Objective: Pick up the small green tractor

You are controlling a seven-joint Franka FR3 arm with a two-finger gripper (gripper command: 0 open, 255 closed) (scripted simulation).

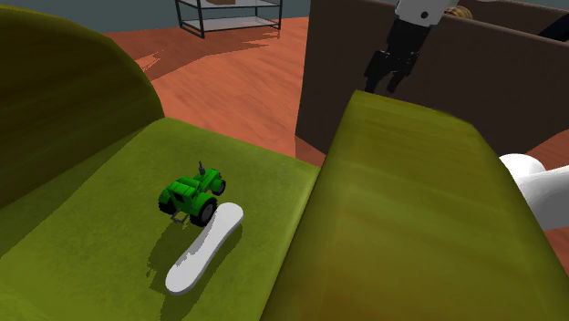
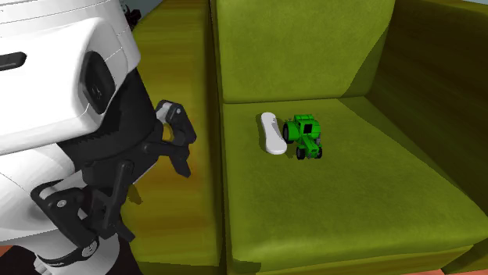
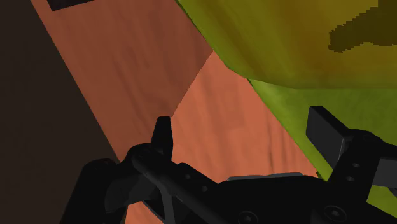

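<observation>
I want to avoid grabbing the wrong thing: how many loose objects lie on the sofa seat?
2. The green tractor stands midway on the seat cushion; a white oblong object lies close beside it, toward the armrest nearer the robot.

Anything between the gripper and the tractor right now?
Yes. The sofa's armrest stands between them: the gripper, open, is outside it over the floor, and the tractor sits on the seat inside. A flat white object also lies close beside the tractor on the armrest side.
</observation>
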